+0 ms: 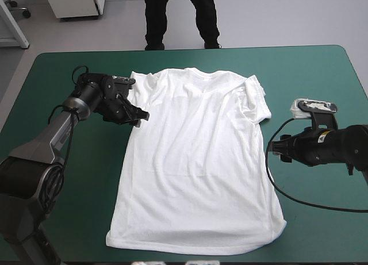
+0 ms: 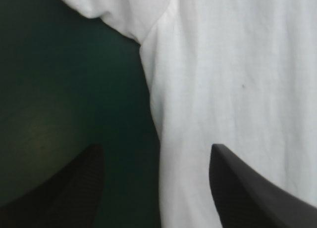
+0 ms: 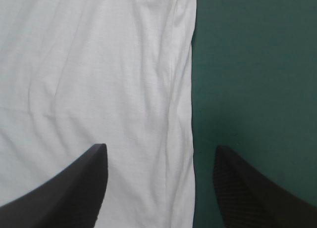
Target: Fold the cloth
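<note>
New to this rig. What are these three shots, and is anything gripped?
Two robot arms at a teal-green table. The high view looks down from behind them; the other two are cameras on each wrist, looking along its black fingers. A white T-shirt lies spread flat, collar toward the far edge. The left end effector and right end effector are both open, each poised at a side edge of the shirt. Nothing is held.

The T-shirt (image 1: 195,161) lies spread flat mid-table (image 1: 333,236), collar toward the far edge, hem by the near edge — the sleeve toward the right edge rumpled. The left gripper (image 1: 142,114) meets its left side under the sleeve; the right gripper (image 1: 273,145) sits just beside its right side.
</note>
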You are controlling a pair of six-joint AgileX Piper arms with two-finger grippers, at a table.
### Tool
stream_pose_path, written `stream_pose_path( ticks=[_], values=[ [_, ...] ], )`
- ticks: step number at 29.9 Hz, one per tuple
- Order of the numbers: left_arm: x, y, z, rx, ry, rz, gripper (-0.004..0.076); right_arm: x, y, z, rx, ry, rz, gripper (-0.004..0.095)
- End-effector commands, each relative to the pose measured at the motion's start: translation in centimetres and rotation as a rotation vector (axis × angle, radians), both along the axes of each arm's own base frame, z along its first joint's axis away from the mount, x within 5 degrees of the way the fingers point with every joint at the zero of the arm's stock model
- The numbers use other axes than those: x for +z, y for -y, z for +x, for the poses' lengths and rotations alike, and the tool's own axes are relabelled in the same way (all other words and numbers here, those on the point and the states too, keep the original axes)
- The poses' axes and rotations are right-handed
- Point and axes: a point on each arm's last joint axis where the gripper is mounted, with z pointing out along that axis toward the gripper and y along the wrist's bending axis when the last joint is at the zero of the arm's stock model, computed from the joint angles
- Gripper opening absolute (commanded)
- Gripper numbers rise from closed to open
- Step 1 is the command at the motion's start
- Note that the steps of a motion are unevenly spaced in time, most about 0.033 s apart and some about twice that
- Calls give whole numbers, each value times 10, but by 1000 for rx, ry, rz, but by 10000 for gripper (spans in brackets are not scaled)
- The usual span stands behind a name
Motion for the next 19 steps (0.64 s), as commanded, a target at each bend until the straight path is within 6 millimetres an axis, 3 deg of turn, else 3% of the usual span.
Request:
stream_pose_path(
  ticks=[1,11,14,16,19],
  values=[
    [16,4,3,1,65,-51,418,15,1,2,-19,84,22,576],
    [-24,17,14,-20,-32,-45,348,15,2,3,-22,98,13,576],
    [-27,24,12,-36,-41,-40,183,15,1,6,-26,110,15,570],
    [-27,28,12,-55,-29,-35,20,14,0,12,-26,97,13,536],
    [-27,32,11,-76,-22,-36,-9,16,-2,25,-6,101,5,524]
  ],
)
